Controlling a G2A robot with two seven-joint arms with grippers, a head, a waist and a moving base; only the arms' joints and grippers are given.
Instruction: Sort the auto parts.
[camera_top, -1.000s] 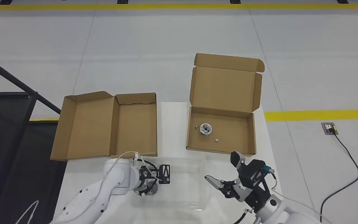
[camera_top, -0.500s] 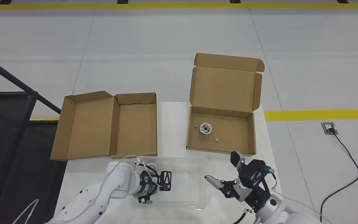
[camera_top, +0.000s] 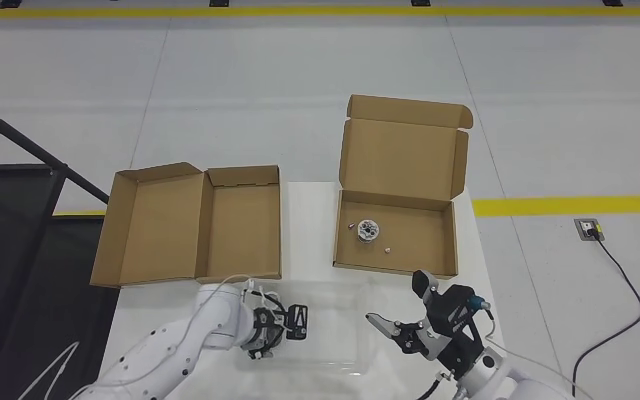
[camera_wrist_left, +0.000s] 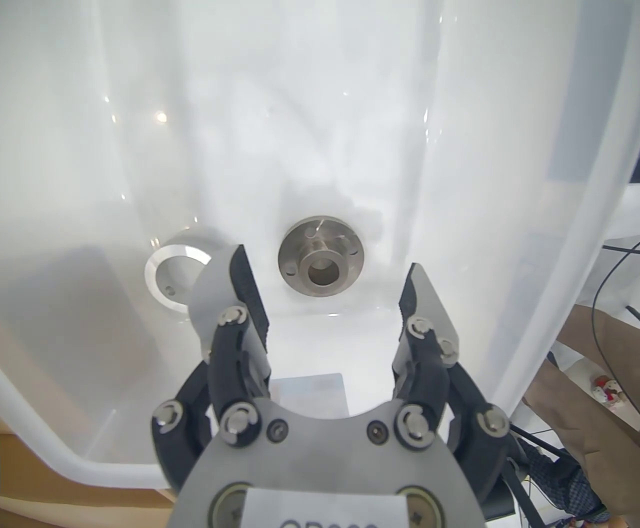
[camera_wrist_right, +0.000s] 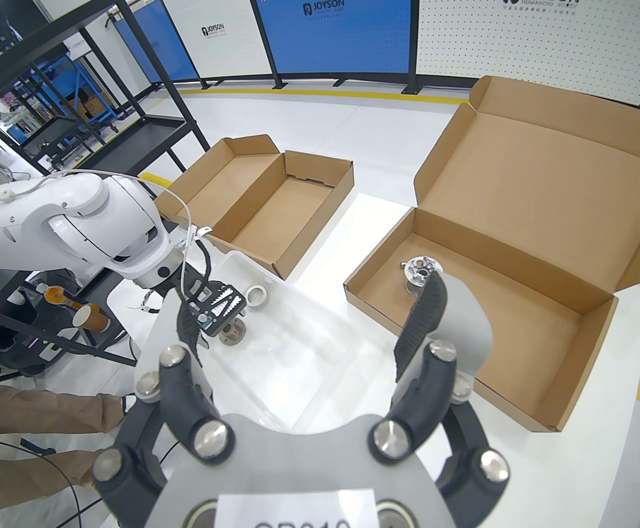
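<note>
Top view is giving you the layout. The left cardboard box (camera_top: 190, 225) is lying open and the clear bin (camera_top: 335, 340) is sitting at the table's near edge between the arms. The right cardboard box (camera_top: 395, 250) is lying open with a round metal part (camera_top: 368, 229) inside. From up there the bin's contents are reading too faint to tell.

Left wrist view is resolving them for you. A grey flanged hub (camera_wrist_left: 321, 263) is lying flat on the bin floor, bore facing up, and a silver ring (camera_wrist_left: 172, 275) is lying just beside it, partly hidden behind one finger. The left gripper (camera_wrist_left: 330, 295) is hanging over the hub with its jaws spread wide — gripping nothing, touching neither part as far as you can see.

Right wrist view is showing you the same hub and ring from the far side, with the left gripper's toothed fingers poised above them. The right gripper (camera_wrist_right: 310, 300) is hovering just past the bin's right end, near the right box's front wall. Its jaws are standing wide apart and carrying nothing. The round part is sitting toward the box's left side — well apart from this claw.
</note>
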